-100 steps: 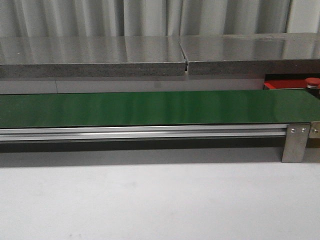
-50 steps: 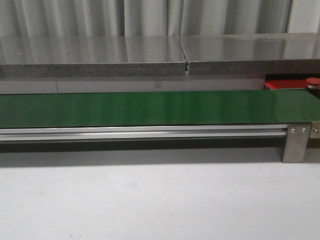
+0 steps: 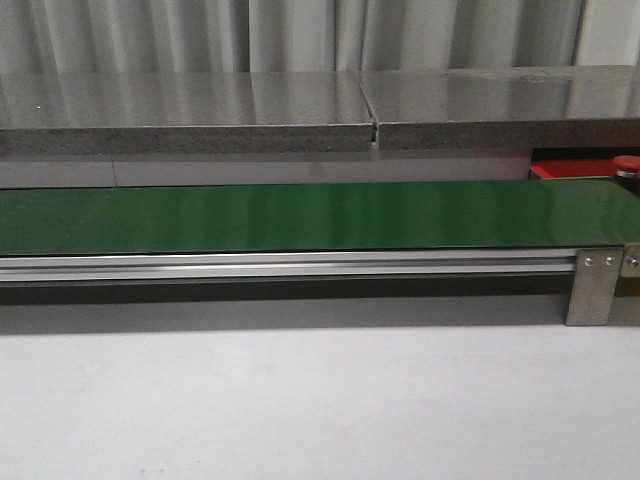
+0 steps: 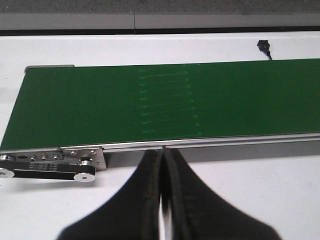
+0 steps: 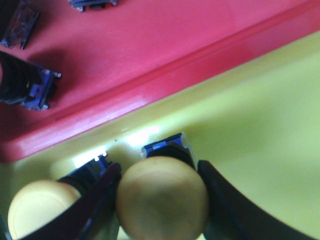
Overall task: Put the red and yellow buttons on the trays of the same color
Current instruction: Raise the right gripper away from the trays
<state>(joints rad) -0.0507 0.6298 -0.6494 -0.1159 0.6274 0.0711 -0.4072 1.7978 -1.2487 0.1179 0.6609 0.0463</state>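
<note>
**Yellow button gripped over the yellow tray, left end effector closed by the belt**

Grey pleated curtains (image 3: 300, 35) are seen at the back of the front view, behind a grey stone-like ledge (image 3: 200, 110) made of two slabs with a narrow gap between them. Below the ledge, the long green belt (image 3: 300, 215) runs across the whole width, carried on an aluminium rail (image 3: 280, 266) with a metal bracket (image 3: 592, 286) near its right end. The white table (image 3: 300, 400) fills the near part of the view. At the far right, behind the belt, a strip of the red tray (image 3: 570, 168) is visible, and a red button (image 3: 625, 163) stands at its edge, cut by the border of the picture.

In the left wrist view, the left end effector (image 4: 162, 200) is seen with its two dark fingers pressed together, nothing between them. It is held over the white table, just beside the near rail of the belt. A small black connector (image 4: 264, 47) lies on the table beyond the belt.

In the right wrist view, the right end effector (image 5: 160, 195) is clenched on a yellow button (image 5: 162, 197); the domed cap sits between the two dark fingers, over the floor of the yellow tray (image 5: 260, 130). A second yellow button (image 5: 37, 210) is seen just beside it in the same tray. The rim of the red tray touches the yellow tray, and dark button bases (image 5: 25, 82) lie in the red tray.
</note>
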